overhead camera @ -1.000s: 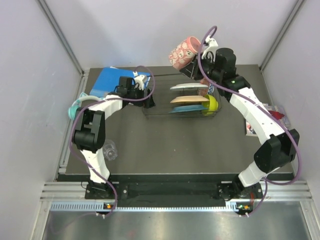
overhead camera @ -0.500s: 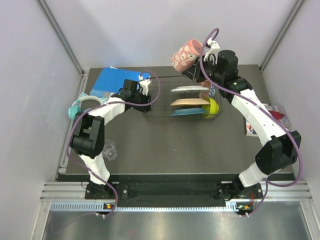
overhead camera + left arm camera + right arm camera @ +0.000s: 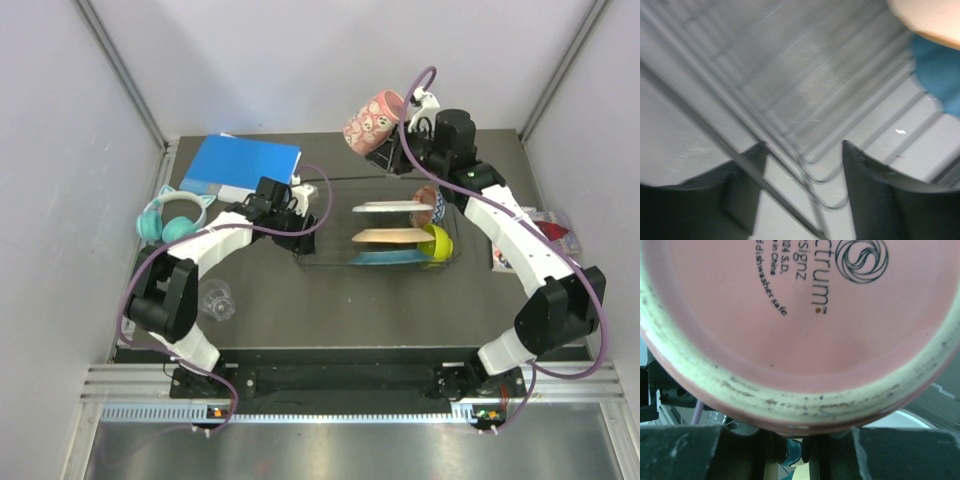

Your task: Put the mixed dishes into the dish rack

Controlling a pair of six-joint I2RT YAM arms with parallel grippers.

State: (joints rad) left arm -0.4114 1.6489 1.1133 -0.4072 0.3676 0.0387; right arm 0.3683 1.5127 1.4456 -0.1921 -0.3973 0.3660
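The right gripper point(image 3: 388, 143) clamps the pink patterned mug point(image 3: 372, 115) high above the dish rack point(image 3: 322, 252)'s far edge, poised for loading; the left gripper point(image 3: 802, 150)'s half-parted jaws straddle its left rim wire, seemingly to steady it.

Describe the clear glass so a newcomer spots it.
On the dark table, look near-left, beside the left arm's elbow, nearer than the teal headphones. The clear glass is there, apart from the dish rack. It is the only see-through dish; the rest are coloured.
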